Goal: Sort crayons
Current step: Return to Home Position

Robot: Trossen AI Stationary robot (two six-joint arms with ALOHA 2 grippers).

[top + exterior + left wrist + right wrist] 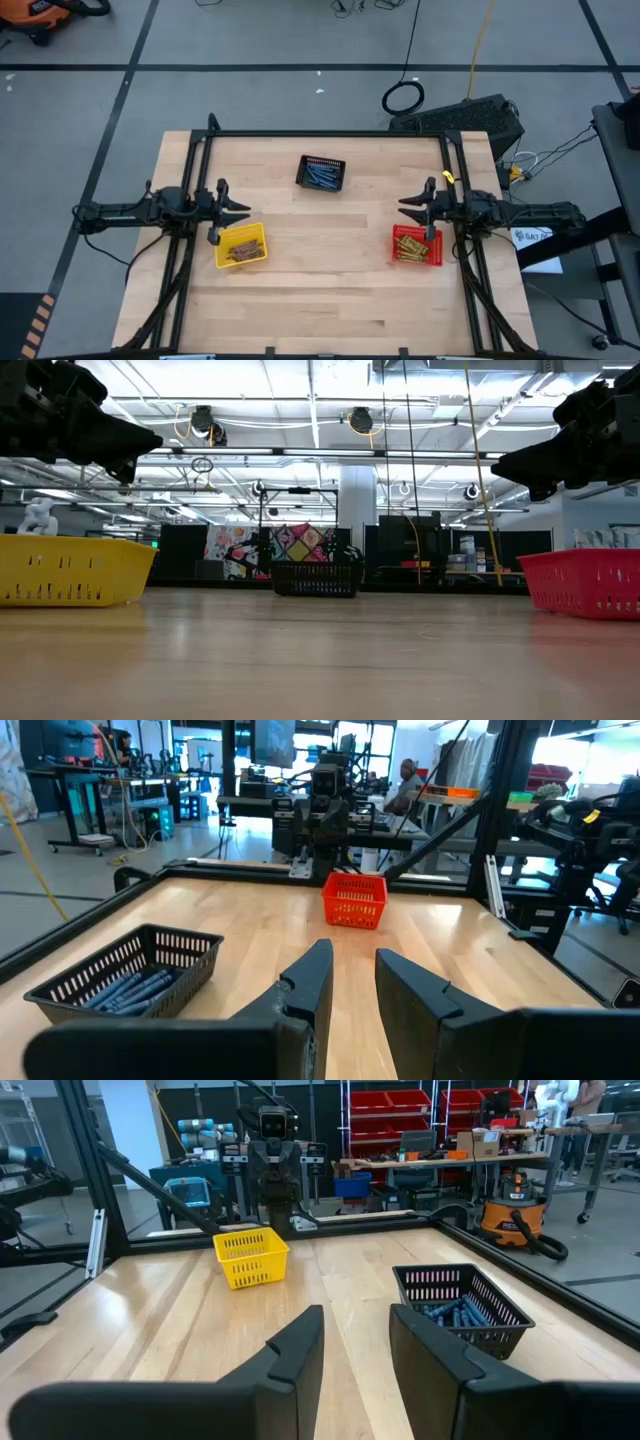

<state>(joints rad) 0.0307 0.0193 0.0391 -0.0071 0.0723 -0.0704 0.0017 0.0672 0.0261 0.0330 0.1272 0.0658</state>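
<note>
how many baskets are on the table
3. The yellow basket sits by the left gripper, the red basket by the right gripper, and the black basket at the far middle of the table. None seems hidden.

Crayons (321,176) too small to count; yellow basket (60,568), red basket (590,582) cut by low-view edges.

The left arm (130,210) and right arm (530,213) are matte black, built of blocky jointed segments. The left tool (246,212) and right tool (402,208) each carry two broad, wedge-shaped dark fingers (305,985).
</note>
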